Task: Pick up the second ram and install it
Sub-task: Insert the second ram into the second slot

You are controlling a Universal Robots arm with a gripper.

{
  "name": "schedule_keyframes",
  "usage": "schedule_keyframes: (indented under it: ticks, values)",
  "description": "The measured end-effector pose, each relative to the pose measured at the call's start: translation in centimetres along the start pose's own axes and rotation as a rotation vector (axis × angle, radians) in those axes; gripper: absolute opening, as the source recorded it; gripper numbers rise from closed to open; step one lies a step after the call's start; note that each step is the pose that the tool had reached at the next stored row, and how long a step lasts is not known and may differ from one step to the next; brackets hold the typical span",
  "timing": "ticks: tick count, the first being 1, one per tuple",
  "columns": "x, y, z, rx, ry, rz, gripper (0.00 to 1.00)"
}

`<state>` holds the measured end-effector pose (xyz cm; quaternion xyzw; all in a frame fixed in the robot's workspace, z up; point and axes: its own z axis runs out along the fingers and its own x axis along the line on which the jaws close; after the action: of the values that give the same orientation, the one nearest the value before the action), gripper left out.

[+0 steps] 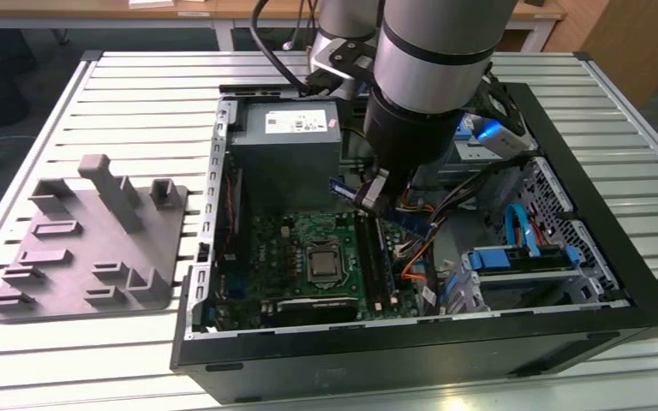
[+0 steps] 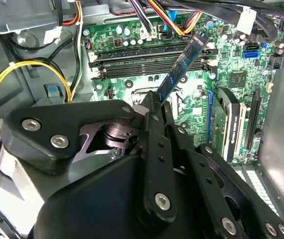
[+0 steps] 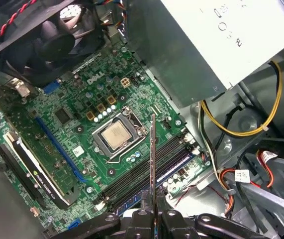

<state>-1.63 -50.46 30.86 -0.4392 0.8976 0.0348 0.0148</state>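
Observation:
My gripper [image 1: 373, 195] is shut on the second ram [image 1: 411, 219], a thin dark bluish stick, and hangs inside the open computer case [image 1: 421, 338] above the green board [image 1: 306, 248]. In the second wrist view the ram [image 2: 184, 64] sticks out tilted from the black fingertips [image 2: 151, 107], over the long black slots [image 2: 146, 59]. The first wrist view shows the ram [image 3: 152, 159] edge-on as a thin line rising from the gripper [image 3: 152, 216], held clear above the slots [image 3: 142, 174]. A bluish strip lies along the outermost slot [image 3: 164, 179].
A grey power supply [image 1: 289, 137] stands at the case's far end, close to the arm. The processor socket [image 3: 116, 137] sits beside the slots, with a fan [image 3: 57, 35] and an expansion card [image 3: 32, 164] beyond. Loose cables [image 3: 241, 129] run nearby. A grey fixture [image 1: 89, 240] rests on the slatted table.

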Motion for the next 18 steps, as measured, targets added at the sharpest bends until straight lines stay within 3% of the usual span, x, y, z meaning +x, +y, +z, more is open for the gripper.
schedule_keyframes:
  ticks: [18]
  values:
    - [0.00, 0.00, 0.07, 0.0067, -0.0059, 0.118, 0.14]
